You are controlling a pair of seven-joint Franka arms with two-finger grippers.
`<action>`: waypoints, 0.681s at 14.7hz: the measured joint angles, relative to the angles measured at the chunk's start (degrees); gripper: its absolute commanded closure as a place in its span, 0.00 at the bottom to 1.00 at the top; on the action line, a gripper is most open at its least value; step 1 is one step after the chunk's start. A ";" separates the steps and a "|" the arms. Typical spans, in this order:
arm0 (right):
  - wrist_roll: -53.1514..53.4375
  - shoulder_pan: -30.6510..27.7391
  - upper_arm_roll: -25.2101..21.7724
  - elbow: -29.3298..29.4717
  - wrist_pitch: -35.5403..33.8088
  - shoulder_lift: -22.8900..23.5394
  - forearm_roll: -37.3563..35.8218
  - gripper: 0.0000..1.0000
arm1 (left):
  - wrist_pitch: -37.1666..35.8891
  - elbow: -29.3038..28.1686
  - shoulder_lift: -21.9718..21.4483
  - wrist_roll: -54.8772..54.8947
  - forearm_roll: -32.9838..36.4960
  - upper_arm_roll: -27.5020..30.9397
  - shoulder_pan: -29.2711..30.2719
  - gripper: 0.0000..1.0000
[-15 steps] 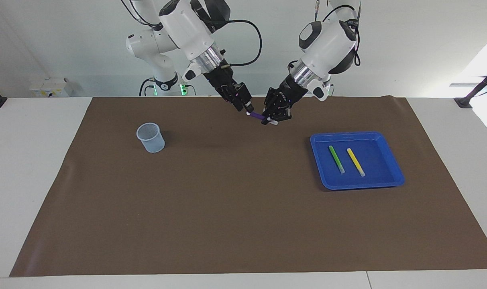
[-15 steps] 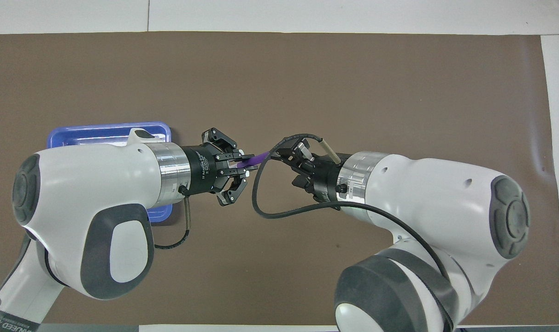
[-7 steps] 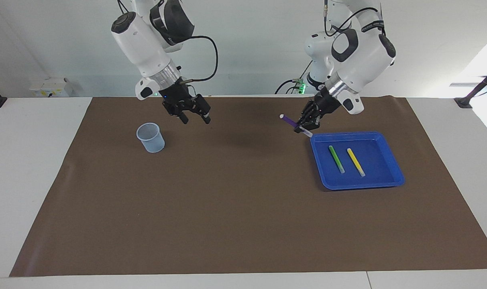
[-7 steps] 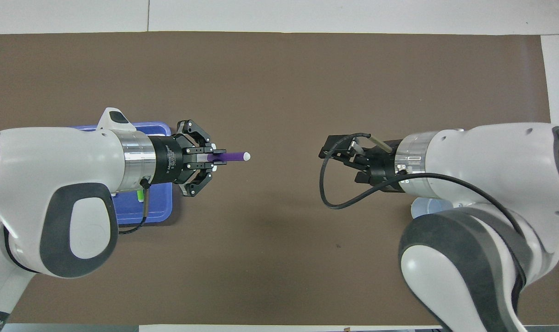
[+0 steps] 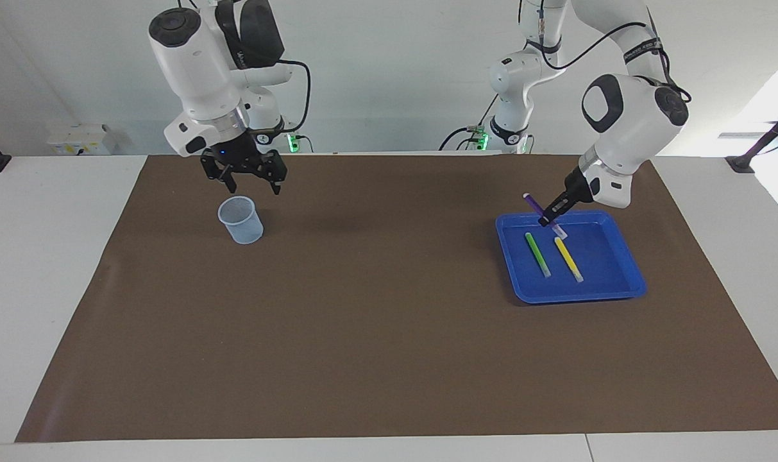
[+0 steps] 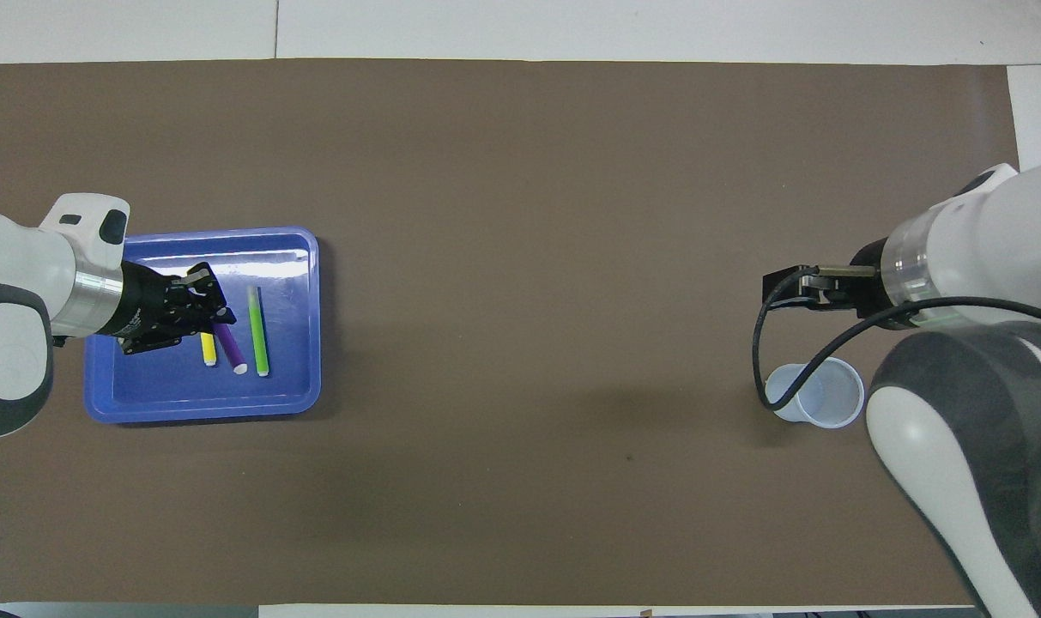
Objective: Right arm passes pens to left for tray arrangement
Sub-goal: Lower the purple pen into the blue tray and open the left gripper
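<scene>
The blue tray [image 5: 610,282] [image 6: 288,390] lies toward the left arm's end of the table. A green pen [image 5: 537,255] [image 6: 258,330] and a yellow pen [image 5: 568,259] [image 6: 208,349] lie side by side in it. My left gripper [image 5: 548,220] [image 6: 215,318] hangs over the tray, shut on the purple pen [image 5: 533,204] [image 6: 230,345]. That pen is tilted, its lower pale tip still well above the tray floor. My right gripper [image 5: 254,187] [image 6: 782,287] is open and holds nothing, high over the mat near the translucent cup.
A small translucent bluish cup [image 5: 241,220] [image 6: 816,393] stands upright toward the right arm's end of the table. A brown mat [image 5: 363,321] covers the table, with white table margins around it.
The right gripper opened wider and drew back to near the cup. The left gripper carried the pen from the table's middle to over the tray.
</scene>
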 measured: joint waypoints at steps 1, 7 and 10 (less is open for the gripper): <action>-1.45 -0.29 -0.78 2.14 -2.22 1.51 -1.65 0.00 | 0.51 -0.01 1.30 4.69 3.14 0.01 1.05 1.00; -4.64 0.28 -5.09 5.92 -7.81 4.98 -3.41 0.00 | 8.77 -0.10 9.28 19.31 17.93 0.04 5.80 1.00; -8.30 -1.31 -7.11 7.18 -8.70 4.78 -3.43 0.00 | 12.03 -0.67 11.51 19.95 19.81 0.03 7.01 1.00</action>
